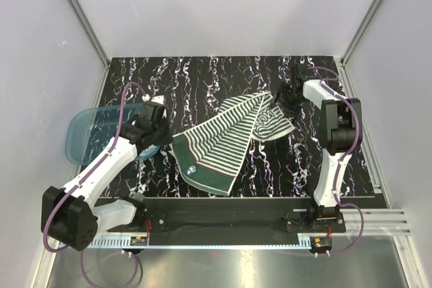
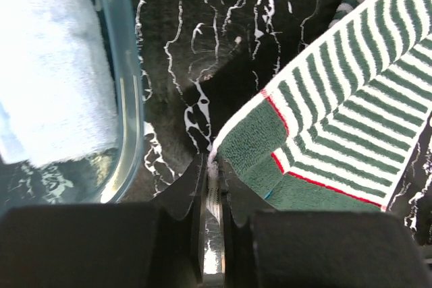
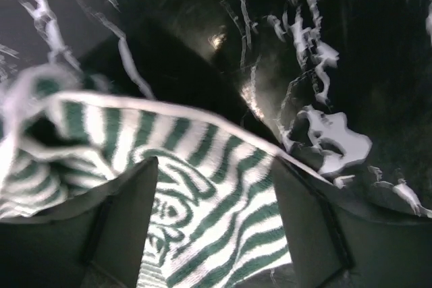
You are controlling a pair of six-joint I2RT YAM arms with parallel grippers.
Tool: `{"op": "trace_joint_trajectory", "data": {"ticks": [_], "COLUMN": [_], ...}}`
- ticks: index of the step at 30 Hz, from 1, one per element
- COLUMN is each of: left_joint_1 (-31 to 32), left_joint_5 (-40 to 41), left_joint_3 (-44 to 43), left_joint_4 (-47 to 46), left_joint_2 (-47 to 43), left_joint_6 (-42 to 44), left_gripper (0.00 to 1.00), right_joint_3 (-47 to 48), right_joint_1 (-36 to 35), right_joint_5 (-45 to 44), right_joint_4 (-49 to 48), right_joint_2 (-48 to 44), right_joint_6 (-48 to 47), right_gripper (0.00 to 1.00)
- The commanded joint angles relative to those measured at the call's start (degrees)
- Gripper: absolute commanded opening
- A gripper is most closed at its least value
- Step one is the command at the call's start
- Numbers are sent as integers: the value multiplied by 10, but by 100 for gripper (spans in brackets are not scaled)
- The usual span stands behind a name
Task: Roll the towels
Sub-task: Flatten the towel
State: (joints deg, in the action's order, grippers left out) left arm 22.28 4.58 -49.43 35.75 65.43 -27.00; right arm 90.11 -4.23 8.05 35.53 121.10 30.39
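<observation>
The striped towel (image 1: 219, 143) lies spread and partly folded in the middle of the black marbled table; its stripes are dark green and white. My left gripper (image 1: 164, 138) is at its left corner. In the left wrist view the jaws (image 2: 213, 190) are shut on the towel's white edge, with the green hem (image 2: 260, 143) just to the right. My right gripper (image 1: 288, 101) is open over the towel's far right corner. In the right wrist view its fingers (image 3: 121, 224) straddle the white patterned patch (image 3: 202, 200). The light blue towel (image 2: 54, 65) lies inside the plastic tub.
The translucent blue tub (image 1: 74, 133) sits at the table's left edge, close beside my left wrist, and its rim (image 2: 129, 99) shows in the left wrist view. White walls with metal frame rails enclose the table on three sides.
</observation>
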Motion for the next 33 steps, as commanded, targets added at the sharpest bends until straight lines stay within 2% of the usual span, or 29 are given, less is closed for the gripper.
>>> {"op": "trace_joint_trajectory", "data": {"ticks": [1, 3, 6, 7, 9, 10, 11, 17, 20, 25, 27, 33], "left_joint_1": [-7, -7, -13, -15, -17, -18, -19, -37, -68, -150, -181, -250], "left_joint_5": [-29, -33, -36, -37, -40, -41, -41, -42, -41, -75, -86, -134], "left_joint_3": [-22, -29, -38, -41, -44, -47, -53, -90, -124, -161, -174, -187], "left_joint_4": [-33, -34, -33, -34, -33, -33, -31, -6, 17, 47, 52, 64], "left_joint_2": [16, 23, 30, 31, 33, 32, 34, 30, 21, 16, 24, 69], "left_joint_6": [8, 12, 15, 15, 17, 19, 22, 44, 55, 58, 60, 61], "left_gripper": [0, 0, 0, 0, 0, 0, 0, 0, 0, 0, 0, 0], "right_joint_3": [-45, -68, -123, -135, -157, -160, -164, -155, -151, -171, -186, -227], "right_joint_1": [-3, -3, -3, -3, -3, -3, -3, 1, 24, 126, 136, 178], "right_joint_5": [-5, 8, 28, 28, 30, 30, 27, -28, -59, -71, -95, -143], "right_joint_4": [-30, -31, -61, -72, -79, -79, -78, -34, 6, 68, 79, 94], "right_joint_2": [-46, -48, -66, -71, -76, -79, -81, -141, -214, -360, -412, -466], "right_joint_6": [-9, -14, -10, -10, -15, -17, -23, -43, -54, -64, -54, -30], "right_gripper": [76, 74, 56, 39, 24, 7, 0, 0, 0, 0, 0, 0]}}
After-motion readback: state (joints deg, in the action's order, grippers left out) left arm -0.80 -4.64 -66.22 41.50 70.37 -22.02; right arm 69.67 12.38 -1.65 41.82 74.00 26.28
